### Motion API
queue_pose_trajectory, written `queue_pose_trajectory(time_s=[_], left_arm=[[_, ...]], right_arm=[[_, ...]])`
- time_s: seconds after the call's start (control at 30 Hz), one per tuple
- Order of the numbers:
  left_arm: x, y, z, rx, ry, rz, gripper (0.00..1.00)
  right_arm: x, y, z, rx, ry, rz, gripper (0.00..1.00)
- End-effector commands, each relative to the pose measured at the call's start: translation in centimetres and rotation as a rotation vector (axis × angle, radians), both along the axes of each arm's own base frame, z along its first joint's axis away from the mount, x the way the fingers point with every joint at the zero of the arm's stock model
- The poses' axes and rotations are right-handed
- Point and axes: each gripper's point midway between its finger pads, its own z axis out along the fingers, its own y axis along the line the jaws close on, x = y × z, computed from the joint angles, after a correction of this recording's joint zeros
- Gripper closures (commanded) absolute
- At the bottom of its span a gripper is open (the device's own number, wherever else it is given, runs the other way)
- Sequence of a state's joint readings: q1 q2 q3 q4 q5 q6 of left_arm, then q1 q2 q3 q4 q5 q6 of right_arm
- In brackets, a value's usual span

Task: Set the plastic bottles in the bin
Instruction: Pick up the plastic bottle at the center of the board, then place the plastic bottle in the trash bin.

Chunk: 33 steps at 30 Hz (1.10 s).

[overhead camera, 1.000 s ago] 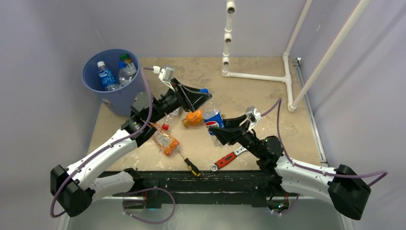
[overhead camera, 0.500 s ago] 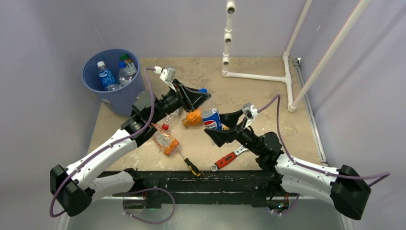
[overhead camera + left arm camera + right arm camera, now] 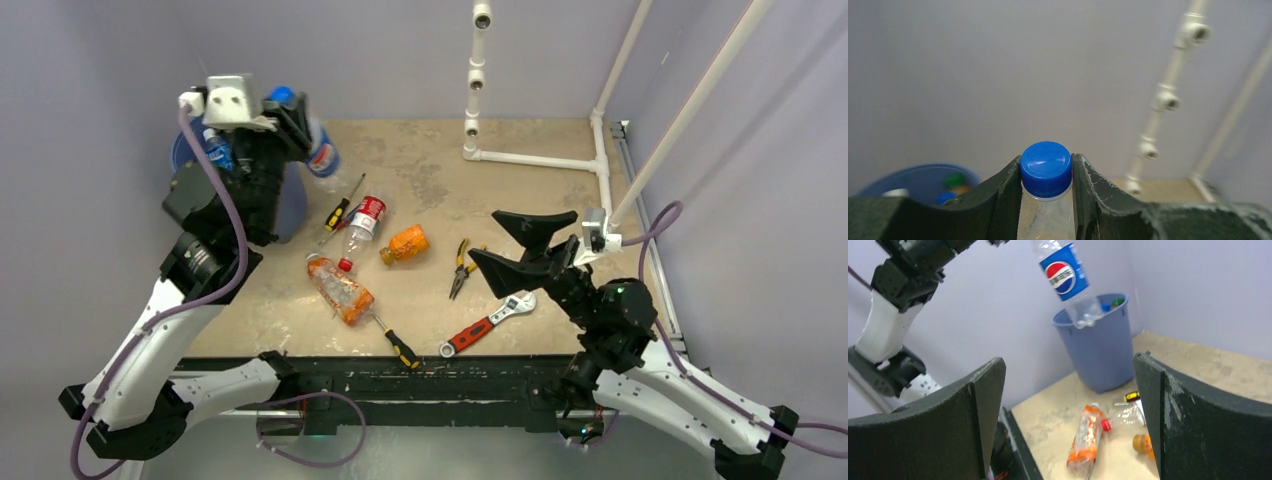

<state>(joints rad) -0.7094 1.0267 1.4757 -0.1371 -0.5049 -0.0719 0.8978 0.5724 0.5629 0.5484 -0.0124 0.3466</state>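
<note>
Top view: left gripper [image 3: 288, 106] has swung the Pepsi bottle [image 3: 321, 153] up beside the bin [image 3: 289, 205]; left wrist: jaws clamped right under its cap [image 3: 1046, 167]; right wrist: right gripper [image 3: 1068, 362] has let go, wide apart and empty, so only the drop's left.

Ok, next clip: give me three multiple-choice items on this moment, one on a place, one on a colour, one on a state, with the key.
1. Where is the clear plastic bottle with the blue label?
A. on the floor
B. held in the air by the left end effector
C. in a cardboard box
2. What colour is that bottle's cap?
A. blue
B. red
C. green
3. How is the right end effector?
A. shut on a second bottle
B. shut, empty
C. open, empty
Key:
1 B, the end effector pinches its neck.
2 A, the left wrist view shows it close up.
3 C, there is a wide gap with nothing in it.
</note>
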Motion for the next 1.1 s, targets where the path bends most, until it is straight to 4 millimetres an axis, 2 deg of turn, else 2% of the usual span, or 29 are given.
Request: queue_pose_trajectory(time_s=[0.0, 0.1, 0.27, 0.4, 0.5, 0.67, 0.83, 1.07], left_arm=[[0.1, 10.0, 0.8, 0.223, 0.045, 0.602, 1.00], [0.8, 11.8, 1.4, 0.282, 0.029, 0.767, 1.00], [2.5, 15.9, 4.2, 0.145, -0.037, 0.894, 1.00], [3.6, 16.4, 4.5, 0.191, -0.080, 0.989, 1.00], [4.9, 16.3, 3.0, 0.232, -0.059, 1.019, 1.00], [7.4, 17.8, -1.8, 0.299, 0.019, 1.063, 1.00], [8.4, 20.5, -5.6, 0.282, 0.060, 1.113, 1.00], [9.9, 22.0, -10.0, 0.250, 0.118, 1.103, 1.00]], right_arm=[[1.4, -0.1, -2.8, -0.087, 0.067, -0.071, 0.01], [2.0, 0.1, -3.6, -0.102, 0.088, -0.089, 0.01], [1.9, 0.1, -3.7, -0.107, 0.078, -0.085, 0.01], [1.4, 0.2, -4.1, -0.108, 0.073, -0.064, 0.01], [1.1, 0.1, -4.7, -0.104, 0.083, -0.050, 0.01], [1.0, -0.2, -5.4, -0.106, 0.096, -0.052, 0.01], [0.8, -0.1, -5.4, -0.108, 0.087, -0.046, 0.01], [0.9, 0.1, -5.8, -0.118, 0.091, -0.039, 0.01]])
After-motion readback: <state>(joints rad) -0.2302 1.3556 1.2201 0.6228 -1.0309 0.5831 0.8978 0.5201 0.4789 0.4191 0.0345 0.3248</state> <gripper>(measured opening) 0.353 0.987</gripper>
